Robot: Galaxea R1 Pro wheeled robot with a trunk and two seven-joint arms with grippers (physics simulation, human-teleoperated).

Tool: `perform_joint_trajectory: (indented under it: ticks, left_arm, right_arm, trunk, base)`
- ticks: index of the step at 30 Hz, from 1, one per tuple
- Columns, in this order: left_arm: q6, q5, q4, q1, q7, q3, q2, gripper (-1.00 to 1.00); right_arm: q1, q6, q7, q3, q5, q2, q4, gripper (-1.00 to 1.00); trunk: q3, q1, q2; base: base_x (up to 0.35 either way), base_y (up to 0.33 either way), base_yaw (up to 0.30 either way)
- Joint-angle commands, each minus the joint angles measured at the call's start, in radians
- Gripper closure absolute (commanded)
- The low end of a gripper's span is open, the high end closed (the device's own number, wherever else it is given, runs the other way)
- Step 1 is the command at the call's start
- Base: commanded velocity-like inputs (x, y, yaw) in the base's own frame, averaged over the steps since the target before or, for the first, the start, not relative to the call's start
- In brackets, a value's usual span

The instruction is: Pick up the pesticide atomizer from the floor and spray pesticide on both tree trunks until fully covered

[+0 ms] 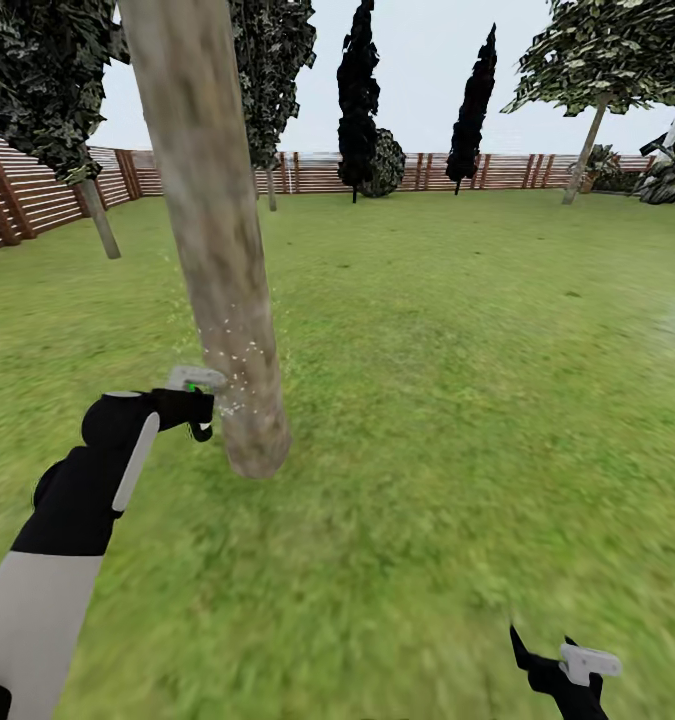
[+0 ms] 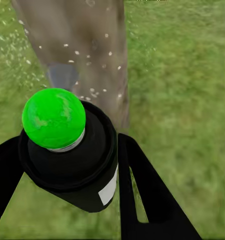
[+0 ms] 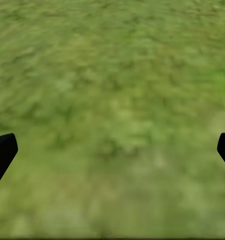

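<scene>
1. Left gripper (image 1: 199, 412) clamps the spray bottle (image 2: 75, 160), black fingers (image 2: 142, 195) on both sides of its dark body; seen in head view low beside the trunk.
2. Bottle: green round cap (image 2: 53, 118) on top, small white label patch (image 2: 108, 189) on the side, no readable writing.
3. Bottle points at the tree trunk (image 1: 212, 230), just beside its lower part; white specks of spray (image 1: 239, 360) float around the trunk there.
4. Right gripper (image 1: 562, 665) hangs low at the head view's bottom right, well apart from the trunk; its fingertips (image 3: 2, 152) sit at opposite edges of the wrist view, spread wide, nothing between, grass (image 3: 112, 100) below.
5. Trunk leans slightly, base on the lawn (image 1: 457, 380).
6. Open grass all round the trunk to the right and ahead; wooden slat fence (image 1: 37, 195) bounds the far and left edges.
7. Second pale-trunk tree (image 1: 592, 110) stands far right near the fence; dark narrow trees (image 1: 359, 90) along the back.
</scene>
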Motion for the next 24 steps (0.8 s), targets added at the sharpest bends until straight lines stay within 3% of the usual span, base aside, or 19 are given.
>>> perform_joint_trajectory:
  ticks: [1,3,5,6,8,9,10,12,13,14,15,17,21,23,24]
  left_arm:
    - [-0.001,-0.006,0.0,-0.001,0.0,-0.002,-0.008,1.0]
    - [-0.002,-0.015,0.005,-0.019,0.005,-0.006,-0.07,1.0]
    - [0.0,-0.019,0.017,-0.085,0.009,-0.005,-0.092,1.0]
    - [0.0,-0.017,0.019,-0.097,0.009,0.008,-0.085,1.0]
    - [0.001,-0.016,0.02,-0.103,0.003,0.091,-0.057,1.0]
    - [0.002,-0.011,0.019,-0.103,0.001,0.13,-0.025,1.0]
    - [0.002,-0.011,0.017,-0.099,0.0,0.137,-0.012,1.0]
    - [0.001,-0.012,0.01,-0.096,0.0,0.113,-0.015,1.0]
    - [0.001,-0.01,0.007,-0.097,0.001,0.068,-0.021,1.0]
    - [0.001,-0.013,0.005,-0.1,0.003,0.032,-0.044,1.0]
    - [0.0,-0.017,0.005,-0.103,0.005,0.017,-0.075,1.0]
    - [-0.001,-0.02,0.004,-0.105,0.006,0.014,-0.084,1.0]
    - [-0.01,-0.026,0.004,-0.093,0.012,0.06,-0.056,1.0]
    - [-0.021,-0.026,0.015,-0.046,0.014,0.069,-0.013,1.0]
    - [-0.059,-0.024,0.018,-0.003,0.015,0.071,0.01,1.0]
  right_arm:
    - [0.0,0.0,0.0,0.0,0.0,0.0,0.0,-1.0]
    - [0.0,0.0,0.0,0.0,0.0,0.0,0.0,-1.0]
    - [0.0,0.0,0.0,0.001,0.0,0.0,0.0,-1.0]
    - [0.0,0.0,0.0,0.001,0.0,0.0,0.0,-1.0]
    - [0.0,0.0,0.0,0.001,0.0,0.0,0.0,-1.0]
    - [0.0,0.0,0.0,0.001,0.0,0.0,0.0,-1.0]
    - [0.0,0.0,0.0,0.001,0.0,0.0,0.0,-1.0]
    - [0.0,0.0,0.0,0.001,0.0,0.0,0.0,-1.0]
    - [0.0,0.0,0.0,0.001,0.0,0.0,0.0,-1.0]
    - [0.0,0.0,0.0,0.001,0.0,0.0,0.0,-1.0]
    - [0.0,0.0,0.0,0.001,0.0,0.0,0.0,-1.0]
    - [0.0,0.0,0.0,0.001,0.0,0.0,0.0,-1.0]
    - [0.0,0.0,0.0,0.001,0.0,0.0,0.0,-1.0]
    - [0.0,0.0,0.0,0.001,0.0,0.0,0.0,-1.0]
    - [0.0,0.0,0.0,0.001,0.0,0.0,0.0,-1.0]
  trunk:
    - [0.0,0.0,0.0]
    - [0.0,0.0,0.0]
    - [0.0,0.0,0.0]
    - [0.0,0.0,0.0]
    - [0.0,0.0,0.0]
    - [0.0,0.0,0.0]
    - [0.0,0.0,0.0]
    - [0.0,0.0,0.0]
    - [0.0,0.0,0.0]
    - [0.0,0.0,0.0]
    - [0.0,0.0,0.0]
    - [0.0,0.0,0.0]
    - [0.0,0.0,0.0]
    - [0.0,0.0,0.0]
    - [0.0,0.0,0.0]
  base:
    - [-0.027,0.009,0.0]
    - [-0.01,0.003,0.0]
    - [-0.001,0.0,0.0]
    - [0.0,0.0,0.0]
    - [0.0,0.0,0.0]
    - [0.0,0.0,0.0]
    - [0.0,0.0,0.0]
    - [0.0,0.0,0.0]
    - [0.0,0.0,0.0]
    - [0.0,0.0,0.0]
    - [0.0,0.0,0.0]
    - [0.0,0.0,0.0]
    - [0.0,0.0,0.0]
    - [0.0,0.0,0.0]
    - [0.0,0.0,0.0]
